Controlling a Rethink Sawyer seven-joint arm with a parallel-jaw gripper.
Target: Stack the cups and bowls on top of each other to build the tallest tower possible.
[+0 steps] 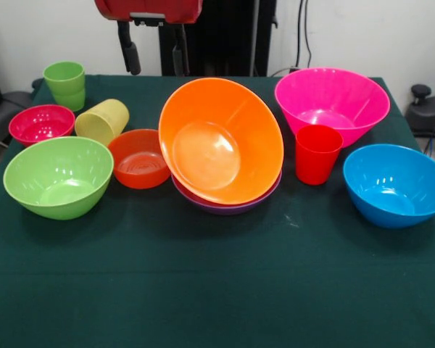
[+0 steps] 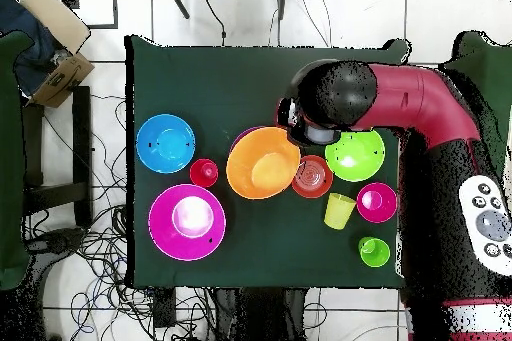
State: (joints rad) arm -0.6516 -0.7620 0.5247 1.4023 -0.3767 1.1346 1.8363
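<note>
1. Table (image 1: 217, 290): covered with a dark green cloth; all bowls and cups stand on it.
2. Orange bowl (image 1: 221, 141): large, tilted with its opening facing the front camera, resting in a purple bowl (image 1: 228, 205), of which only the lower rim shows. Together they form the only stack, at the middle of the table.
3. Pink bowl (image 1: 332, 101): large, upright, alone, behind the red cup (image 1: 318, 154), which stands upright between the stack and the blue bowl (image 1: 395, 185).
4. Lime-green bowl (image 1: 58, 176): large, upright, at the front view's left, just beside the small red-orange bowl (image 1: 139, 158), which touches or nearly touches the orange bowl.
5. Yellow cup (image 1: 102, 121): lying on its side, between the red-orange bowl and the small magenta bowl (image 1: 41, 123).
6. Green cup (image 1: 65, 85): upright, at the far left corner of the front view, behind the magenta bowl.
7. Gripper (image 1: 154, 51): raised above the table, to the front-left of the orange bowl; two dark fingers (image 1: 130, 54) hang apart from each other, holding nothing. In the overhead view the arm (image 2: 420, 102) hides it.
</note>
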